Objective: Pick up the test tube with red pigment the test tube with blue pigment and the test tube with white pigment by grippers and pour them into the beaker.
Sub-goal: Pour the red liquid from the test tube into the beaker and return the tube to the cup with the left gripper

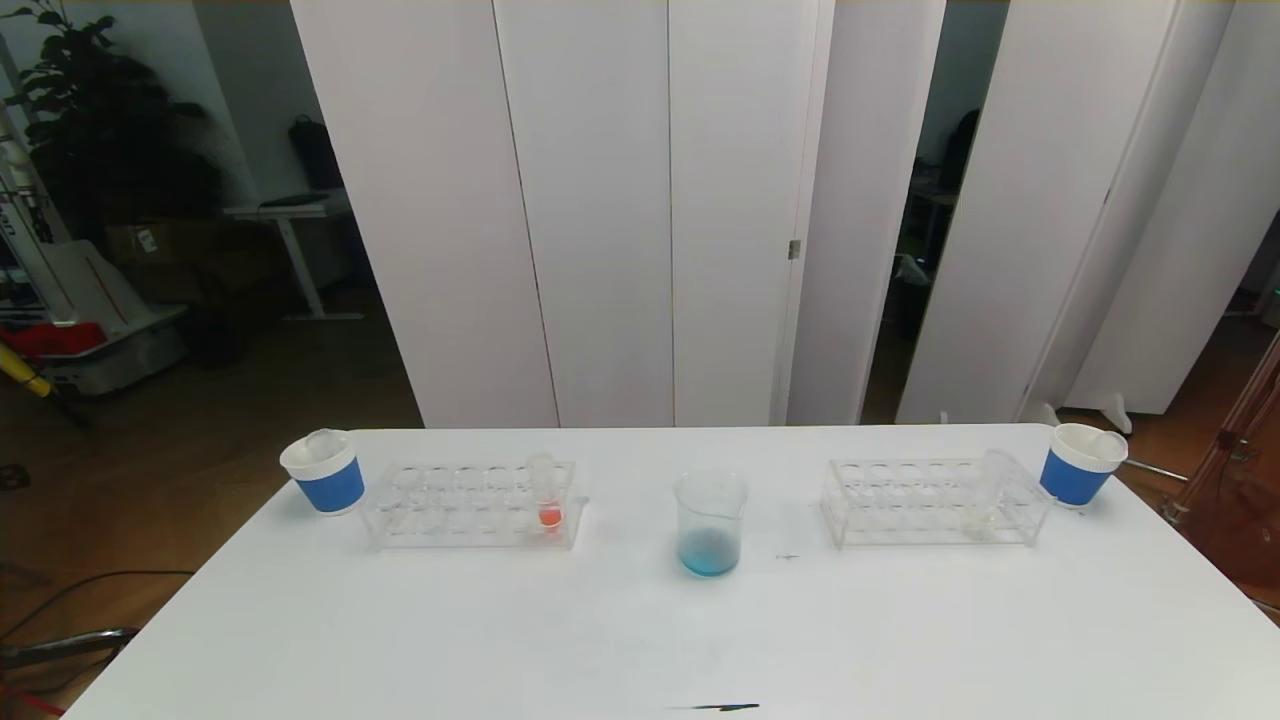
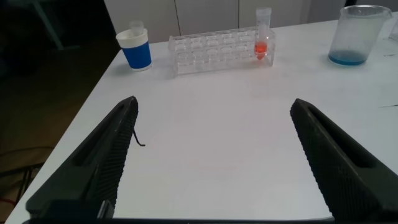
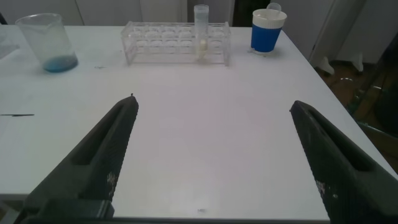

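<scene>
While both your grippers, left [image 2: 211,155] and right [image 3: 211,155], hang wide open, empty, near table edge: beaker [image 1: 710,523] centre, blue inside; red tube [image 1: 546,492] left of beaker, white tube [image 1: 985,495] right.

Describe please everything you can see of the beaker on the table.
The beaker is a small clear cylinder with a flared rim, looking like glass or plastic. It stands upright on the white table, between the two clear tube racks, touching neither. A shallow layer of blue liquid lies at its bottom; the wall above looks slightly fogged. Nothing holds or touches it except the table.
</scene>
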